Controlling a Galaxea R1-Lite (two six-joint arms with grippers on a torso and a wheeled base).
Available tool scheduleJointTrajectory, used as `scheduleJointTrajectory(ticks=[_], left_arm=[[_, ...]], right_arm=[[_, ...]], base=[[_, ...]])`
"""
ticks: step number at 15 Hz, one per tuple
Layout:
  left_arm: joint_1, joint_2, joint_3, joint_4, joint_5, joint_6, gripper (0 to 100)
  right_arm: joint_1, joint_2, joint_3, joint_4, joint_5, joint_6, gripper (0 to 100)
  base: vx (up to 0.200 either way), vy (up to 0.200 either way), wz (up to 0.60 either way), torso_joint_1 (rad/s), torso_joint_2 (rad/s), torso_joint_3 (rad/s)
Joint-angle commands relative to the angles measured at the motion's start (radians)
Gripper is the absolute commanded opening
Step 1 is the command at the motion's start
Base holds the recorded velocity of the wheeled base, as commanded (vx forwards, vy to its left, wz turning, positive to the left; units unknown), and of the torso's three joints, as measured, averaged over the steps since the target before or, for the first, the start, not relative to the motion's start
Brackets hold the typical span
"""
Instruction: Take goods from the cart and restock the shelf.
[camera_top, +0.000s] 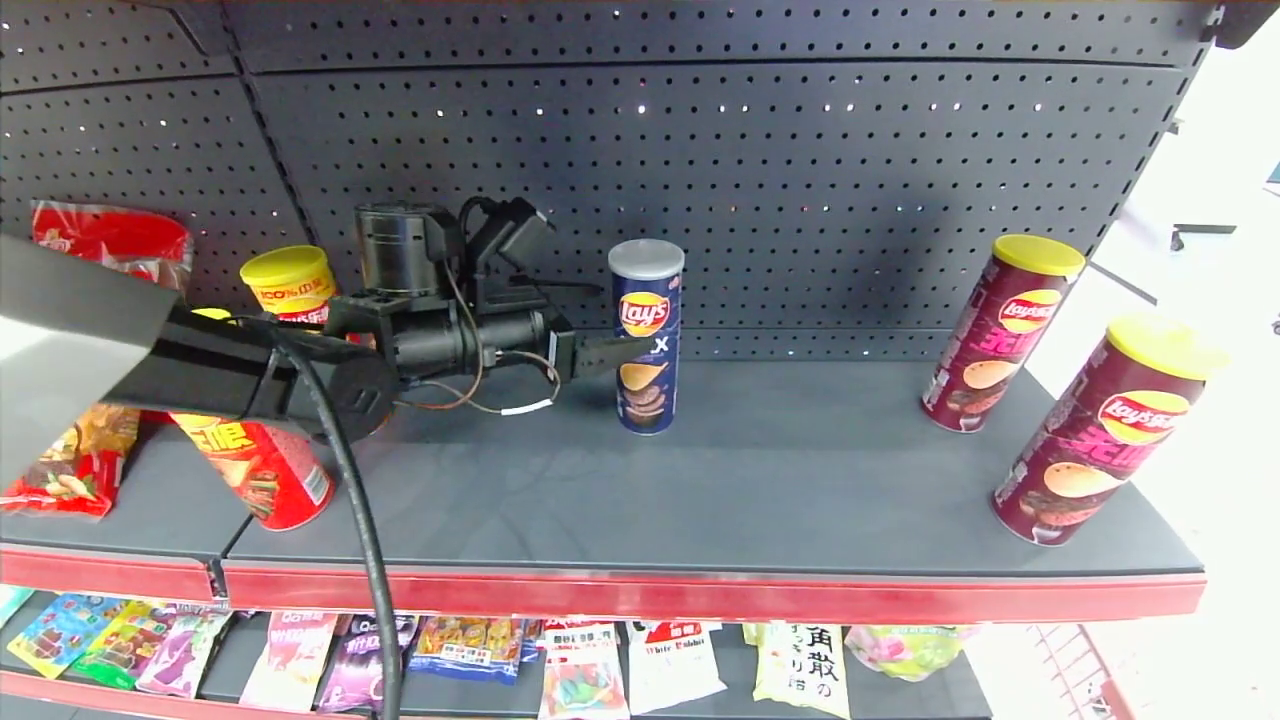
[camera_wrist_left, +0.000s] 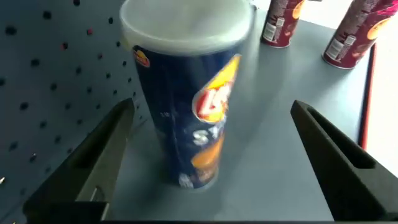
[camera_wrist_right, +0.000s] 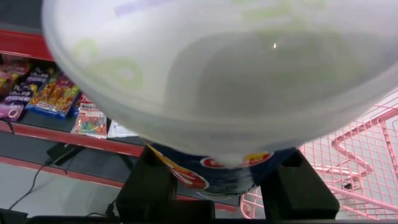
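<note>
- Head view: the shelf has lots of open floor, out to its red front edge at 6 o'clock. Two dark red cans stand well apart at 3 o'clock of the blue can. A red can stands at 9 o'clock, under your arm. The blue can stands upright near the back wall, with your left claw at its 9 o'clock side.
- Left wrist view: your left claw is spread wide. The blue can stands between the fingers and touches neither.
- Right wrist view: your right claw squeezes another blue can, with the pink cart behind it.
</note>
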Motion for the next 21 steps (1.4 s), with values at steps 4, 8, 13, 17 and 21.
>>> scheduleJointTrajectory(ticks=[4,8,13,17,21], left_arm=[[0.001,0.092,-0.087,0.001,-0.030,-0.001,100],[0.008,0.145,-0.156,0.003,-0.031,-0.010,100],[0.001,0.189,-0.231,0.006,-0.036,-0.019,100],[-0.009,0.195,-0.238,0.006,-0.050,-0.027,100],[-0.015,0.226,-0.294,0.004,-0.048,-0.039,0]], right_arm=[[0.000,0.005,0.008,0.000,0.000,-0.001,0],[0.000,0.007,0.016,0.000,0.000,-0.001,0],[0.000,0.008,0.019,0.000,0.000,-0.001,0],[0.000,0.010,0.021,0.000,0.000,-0.001,0],[0.000,0.010,0.022,0.000,0.000,-0.001,0]], base=[[0.000,0.000,0.00,0.000,0.00,0.000],[0.000,0.000,0.00,0.000,0.00,0.000],[0.000,0.000,0.00,0.000,0.00,0.000],[0.000,0.000,0.00,0.000,0.00,0.000],[0.000,0.000,0.00,0.000,0.00,0.000]])
